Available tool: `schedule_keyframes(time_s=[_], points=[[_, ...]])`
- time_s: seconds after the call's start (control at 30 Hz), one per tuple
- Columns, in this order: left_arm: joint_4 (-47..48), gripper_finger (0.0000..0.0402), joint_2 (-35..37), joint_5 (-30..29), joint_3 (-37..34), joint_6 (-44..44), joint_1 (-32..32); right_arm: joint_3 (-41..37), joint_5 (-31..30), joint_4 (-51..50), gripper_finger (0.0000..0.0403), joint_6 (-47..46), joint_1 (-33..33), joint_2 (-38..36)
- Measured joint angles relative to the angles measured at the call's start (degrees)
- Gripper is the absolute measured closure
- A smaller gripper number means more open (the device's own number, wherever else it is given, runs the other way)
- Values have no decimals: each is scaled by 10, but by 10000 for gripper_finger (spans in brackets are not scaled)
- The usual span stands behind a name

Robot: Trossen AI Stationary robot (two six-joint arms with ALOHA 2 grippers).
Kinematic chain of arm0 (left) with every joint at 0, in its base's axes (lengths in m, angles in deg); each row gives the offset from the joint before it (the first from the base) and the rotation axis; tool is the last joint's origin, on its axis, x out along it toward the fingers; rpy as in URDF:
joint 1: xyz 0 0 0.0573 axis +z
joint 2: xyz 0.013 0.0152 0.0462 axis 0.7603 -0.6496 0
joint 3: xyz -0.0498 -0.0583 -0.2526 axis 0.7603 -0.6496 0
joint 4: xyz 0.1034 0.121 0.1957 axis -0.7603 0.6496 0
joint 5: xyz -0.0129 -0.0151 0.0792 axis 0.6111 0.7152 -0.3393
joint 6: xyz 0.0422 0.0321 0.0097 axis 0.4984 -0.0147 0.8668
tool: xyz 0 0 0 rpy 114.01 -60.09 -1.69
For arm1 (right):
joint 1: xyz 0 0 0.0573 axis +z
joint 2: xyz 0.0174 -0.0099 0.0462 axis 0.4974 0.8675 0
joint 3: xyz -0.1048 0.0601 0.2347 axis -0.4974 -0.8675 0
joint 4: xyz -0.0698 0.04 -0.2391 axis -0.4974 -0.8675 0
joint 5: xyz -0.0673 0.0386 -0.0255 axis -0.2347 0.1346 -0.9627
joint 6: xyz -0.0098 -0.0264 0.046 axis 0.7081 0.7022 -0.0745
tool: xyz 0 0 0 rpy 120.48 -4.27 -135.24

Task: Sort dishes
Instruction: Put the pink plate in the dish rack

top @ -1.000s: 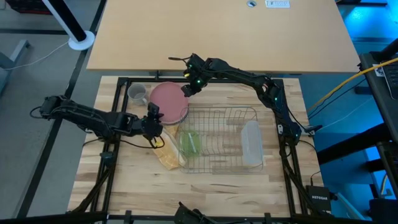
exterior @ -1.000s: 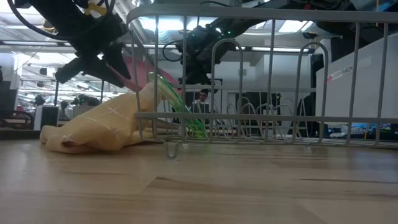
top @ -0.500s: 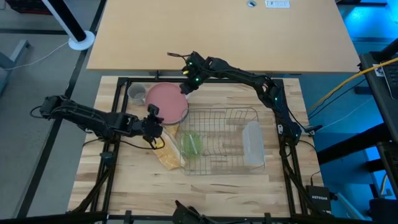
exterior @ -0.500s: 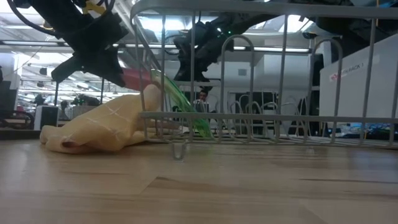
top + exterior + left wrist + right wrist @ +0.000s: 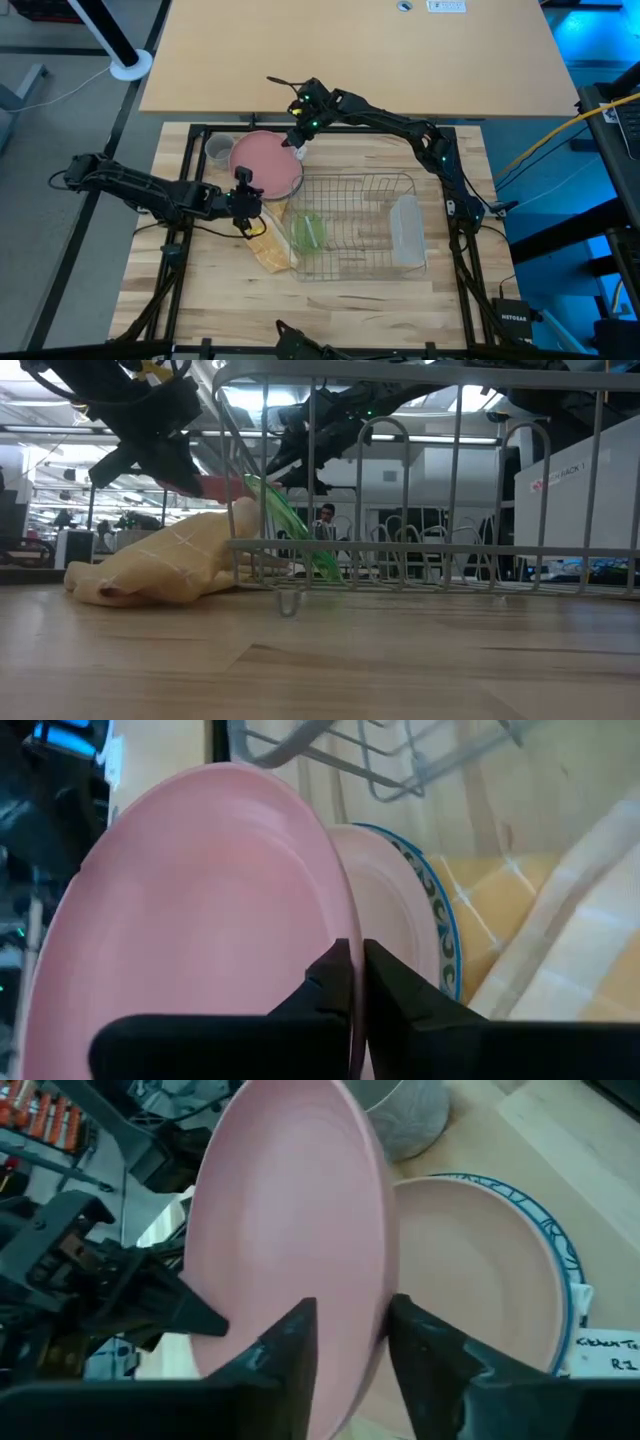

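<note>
The pink plate (image 5: 265,165) stands tilted at the table's far left, over a pale plate with a blue patterned rim (image 5: 490,1280). My left gripper (image 5: 245,192) is shut on its near rim. My right gripper (image 5: 352,1342) is open at the plate's far right rim (image 5: 383,1270), one finger on each side of it. A grey mug (image 5: 218,150) stands left of the plate. A small green bowl (image 5: 307,230) leans on edge in the wire rack (image 5: 360,190). My left gripper pinches the pink plate's near rim (image 5: 346,925) between its two fingers. The fingers slant down from the table's left. The plate is tilted, its face (image 5: 200,920) turned up and to the left, above the blue-rimmed plate (image 5: 425,905).
A yellow checked cloth (image 5: 270,248) lies against the rack's left side, under my left gripper. A clear oblong tray (image 5: 404,230) lies in the rack's right end. Bare wood stretches along the table's near edge (image 5: 320,670).
My left gripper has shut on the pink plate's near rim. My right gripper has opened off the far rim and drawn back slightly toward the far edge. The plate has shifted toward the table's left, closer to the mug, and tipped flatter.
</note>
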Motion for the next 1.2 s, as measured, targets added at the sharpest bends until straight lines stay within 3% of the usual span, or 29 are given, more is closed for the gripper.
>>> schedule_keyframes(time_s=[0.2,0.47,0.73,1.0,1.2], points=[[2,399,0,-1,1,-108,-15,0,-4,44,257,4,-11,0],[0,400,0,2,1,-189,-38,9,-10,133,259,5,-34,0],[-24,400,35,-21,0,-318,-51,10,28,198,260,-3,-60,0],[-137,400,123,-25,0,-327,-60,16,176,193,260,-25,-79,0],[-240,400,170,-25,0,-340,-85,70,293,193,260,-63,-90,0]])
